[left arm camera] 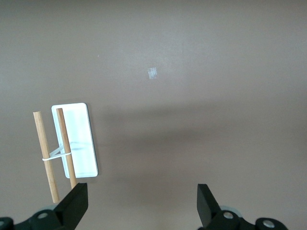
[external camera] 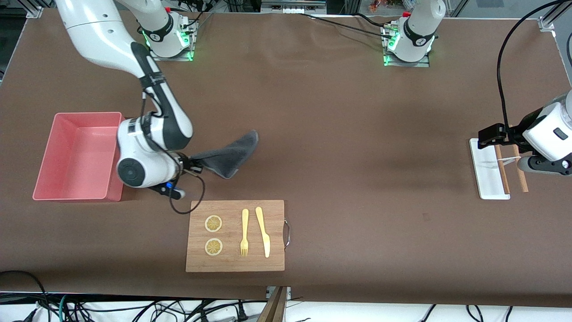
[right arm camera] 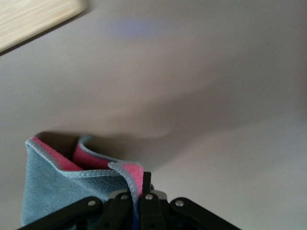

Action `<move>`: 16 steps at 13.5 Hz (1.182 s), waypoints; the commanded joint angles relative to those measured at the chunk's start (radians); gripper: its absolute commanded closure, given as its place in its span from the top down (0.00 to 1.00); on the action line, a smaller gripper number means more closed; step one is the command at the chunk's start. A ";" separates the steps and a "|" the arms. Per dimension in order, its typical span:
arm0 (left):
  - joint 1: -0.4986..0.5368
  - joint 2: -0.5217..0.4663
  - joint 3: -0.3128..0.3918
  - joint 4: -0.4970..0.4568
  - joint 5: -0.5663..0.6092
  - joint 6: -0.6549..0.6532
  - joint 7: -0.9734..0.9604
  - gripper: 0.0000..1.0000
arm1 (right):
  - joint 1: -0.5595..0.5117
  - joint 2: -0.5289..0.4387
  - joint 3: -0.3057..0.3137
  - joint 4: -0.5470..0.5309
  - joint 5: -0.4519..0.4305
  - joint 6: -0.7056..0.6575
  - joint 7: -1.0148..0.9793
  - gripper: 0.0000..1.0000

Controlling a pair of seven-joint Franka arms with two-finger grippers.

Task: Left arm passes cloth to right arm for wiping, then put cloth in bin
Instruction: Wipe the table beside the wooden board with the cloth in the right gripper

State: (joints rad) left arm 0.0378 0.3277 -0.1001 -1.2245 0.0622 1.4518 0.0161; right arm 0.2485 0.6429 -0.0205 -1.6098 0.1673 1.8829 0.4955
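Observation:
The cloth (external camera: pixel 228 156) shows its dark grey face in the front view. It trails from my right gripper (external camera: pixel 190 163) toward the left arm's end of the table. That gripper is shut on one edge of it, low over the table beside the pale-pink bin (external camera: pixel 85 115). The right wrist view shows the cloth (right arm camera: pixel 62 187), grey with pink folds, pinched in the shut right gripper (right arm camera: pixel 141 184). My left gripper (external camera: pixel 488 136) waits open over the left arm's end of the table. In its wrist view the left gripper (left arm camera: pixel 142 191) has nothing between its fingers (left arm camera: pixel 76 199).
A wooden cutting board (external camera: pixel 235 235) with two lemon slices, a fork (external camera: pixel 244 232) and a knife (external camera: pixel 263 231) lies nearer the front camera than the cloth. A white tray (external camera: pixel 487 172) with two wooden sticks (left arm camera: pixel 45 153) lies under the left arm.

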 commanded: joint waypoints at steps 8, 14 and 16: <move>-0.039 -0.335 0.023 -0.441 -0.004 0.162 -0.027 1.00 | -0.028 -0.042 -0.150 0.001 -0.254 -0.061 -0.422 0.00; -0.038 -0.326 0.025 -0.429 -0.004 0.165 -0.027 1.00 | -0.028 -0.035 -0.058 0.027 -0.304 -0.054 -0.294 0.00; -0.038 -0.326 0.025 -0.428 -0.004 0.164 -0.027 1.00 | -0.028 -0.026 -0.001 0.027 -0.255 -0.041 -0.185 0.00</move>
State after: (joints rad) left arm 0.0009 0.0087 -0.0751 -1.6515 0.0373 1.6137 -0.0010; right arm 0.2285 0.6165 -0.0720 -1.5881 -0.1266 1.8448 0.2224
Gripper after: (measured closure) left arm 0.000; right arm 0.982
